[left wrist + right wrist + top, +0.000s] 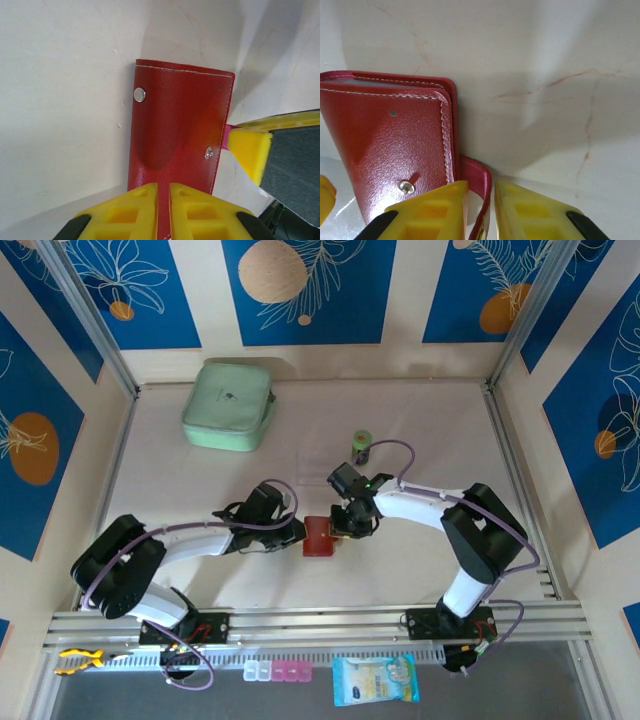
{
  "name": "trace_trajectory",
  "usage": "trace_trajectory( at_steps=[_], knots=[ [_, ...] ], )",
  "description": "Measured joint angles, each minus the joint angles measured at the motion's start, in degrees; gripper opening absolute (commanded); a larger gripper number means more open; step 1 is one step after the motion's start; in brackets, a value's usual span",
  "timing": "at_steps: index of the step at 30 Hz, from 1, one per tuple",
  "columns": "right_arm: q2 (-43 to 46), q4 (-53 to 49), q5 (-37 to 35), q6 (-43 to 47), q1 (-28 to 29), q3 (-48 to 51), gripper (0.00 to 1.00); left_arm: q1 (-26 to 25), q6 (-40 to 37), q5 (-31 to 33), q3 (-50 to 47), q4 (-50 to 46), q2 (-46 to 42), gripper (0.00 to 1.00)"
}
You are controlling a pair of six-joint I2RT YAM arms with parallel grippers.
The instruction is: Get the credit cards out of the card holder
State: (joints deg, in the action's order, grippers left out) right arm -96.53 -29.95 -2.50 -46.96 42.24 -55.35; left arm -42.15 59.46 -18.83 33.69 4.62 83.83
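Pale marbled worktop [420, 440], blue patterned walls round it. Nearest, below the front rail: light-blue packet [375, 680]. Mid-worktop, btwn both arms: dark red card holder [180, 120], folded shut, lying flat. Left gripper [163, 187] is nearly closed, yellow fingers hovering over the holder's left side. Right gripper [481, 187] is on the opp. side, jaws narrow, the snap tab [480, 175] caught btwn them. Just beyond: small green-topped cylinder [361, 445], upright. Far left corner: mint-green zip case [229, 405].
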Motion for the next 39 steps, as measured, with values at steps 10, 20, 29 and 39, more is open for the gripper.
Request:
trace_trajectory(
  at_steps=[10, 20, 29, 39],
  knots=[
    [-1.22, 1.68, 1.07, -0.42, -0.11, 0.72, 0.11, 0.00, 0.02, 0.26, 0.00, 0.57, 0.00, 0.17],
    [0.96, -2.82, -0.50, 0.48, -0.04, -0.76, 0.07, 0.33, -2.54, 4.13, 0.02, -1.29, -4.90, 0.28],
    [3.02, -8.33, -2.23, 1.55, 1.95, -5.95, 0.07, 3.96, -6.23, 7.39, 0.22, -6.10, -12.00, 0.34],
    [4.72, -12.00, -3.54, 0.46, 3.63, -10.16, 0.07, 9.51, -8.68, 6.40, -0.81, -8.57, -16.94, 0.36]
  ],
)
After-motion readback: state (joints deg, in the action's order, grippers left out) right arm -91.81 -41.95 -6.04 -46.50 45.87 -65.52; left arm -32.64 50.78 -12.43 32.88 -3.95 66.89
